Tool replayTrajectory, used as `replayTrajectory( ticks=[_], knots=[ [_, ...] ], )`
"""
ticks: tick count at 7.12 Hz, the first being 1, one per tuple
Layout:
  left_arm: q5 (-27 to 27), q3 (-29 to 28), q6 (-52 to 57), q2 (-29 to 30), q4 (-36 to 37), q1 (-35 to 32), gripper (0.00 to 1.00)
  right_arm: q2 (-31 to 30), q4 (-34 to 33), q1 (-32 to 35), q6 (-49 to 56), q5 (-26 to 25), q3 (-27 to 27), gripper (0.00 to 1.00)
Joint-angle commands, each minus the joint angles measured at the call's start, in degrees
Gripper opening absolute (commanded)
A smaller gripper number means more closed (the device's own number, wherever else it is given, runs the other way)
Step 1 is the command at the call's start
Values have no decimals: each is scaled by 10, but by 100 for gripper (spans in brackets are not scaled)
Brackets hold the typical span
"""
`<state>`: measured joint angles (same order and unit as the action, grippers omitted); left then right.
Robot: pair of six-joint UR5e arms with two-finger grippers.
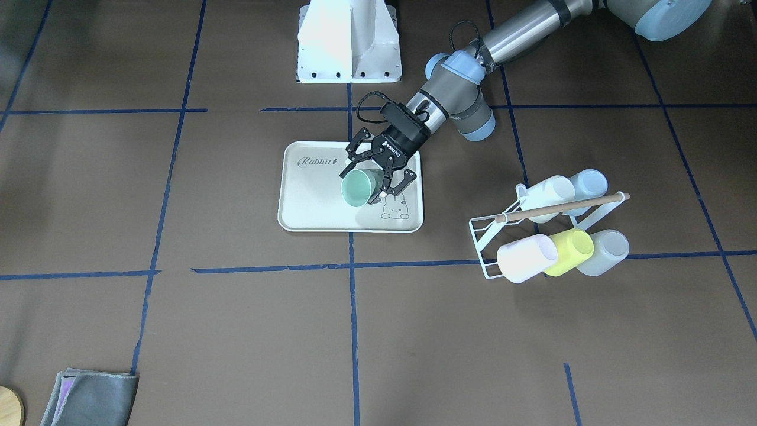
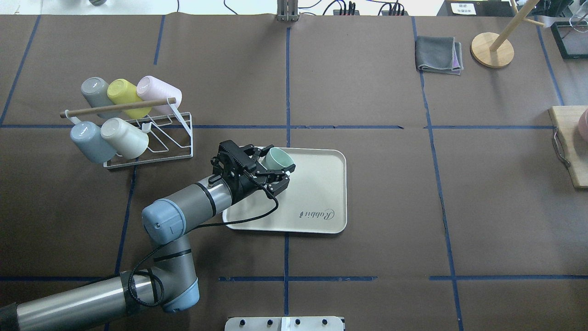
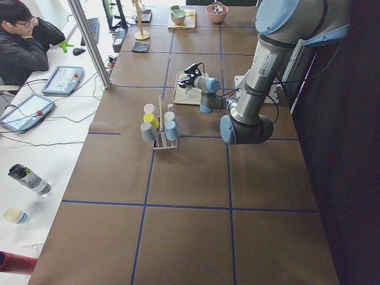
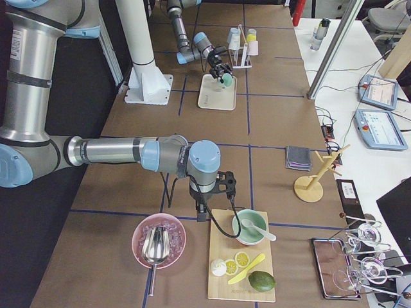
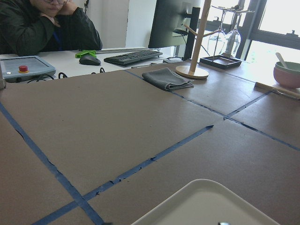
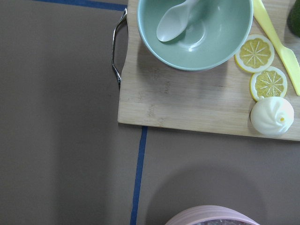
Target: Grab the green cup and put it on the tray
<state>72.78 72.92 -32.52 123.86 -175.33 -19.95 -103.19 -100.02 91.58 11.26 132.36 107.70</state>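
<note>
The pale mint-green cup (image 1: 356, 190) is tilted on its side, mouth toward the front camera, over the cream "Rabbit" tray (image 1: 313, 204). My left gripper (image 1: 361, 188) is opening around it, one finger on each side of the cup. From overhead, the cup (image 2: 279, 159) and the left gripper (image 2: 278, 166) sit over the tray's (image 2: 317, 184) far-left part. I cannot tell whether the cup touches the tray. The left wrist view shows only a tray corner (image 5: 211, 206). My right gripper (image 4: 212, 196) is far off by a cutting board; it is open.
A white wire rack (image 2: 151, 142) left of the tray holds several cups, among them a yellow-green one (image 2: 121, 92) and a pale blue one (image 2: 85, 138). A grey cloth (image 2: 438, 55) and a wooden stand (image 2: 492, 49) lie far right. A bowl (image 6: 194, 33) sits on the cutting board (image 6: 187, 103).
</note>
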Motion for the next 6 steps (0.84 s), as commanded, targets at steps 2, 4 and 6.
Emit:
replayTrajectory(
  ticks=[2, 4, 6],
  knots=[
    [-1, 1, 0, -2, 0, 0, 81, 0, 0, 0, 0, 0, 0, 100],
    [-1, 1, 1, -2, 0, 0, 81, 1, 0, 0, -1, 0, 0, 100],
    [-1, 2, 1, -2, 0, 1, 82, 1, 0, 0, -1, 0, 0, 100]
  ],
)
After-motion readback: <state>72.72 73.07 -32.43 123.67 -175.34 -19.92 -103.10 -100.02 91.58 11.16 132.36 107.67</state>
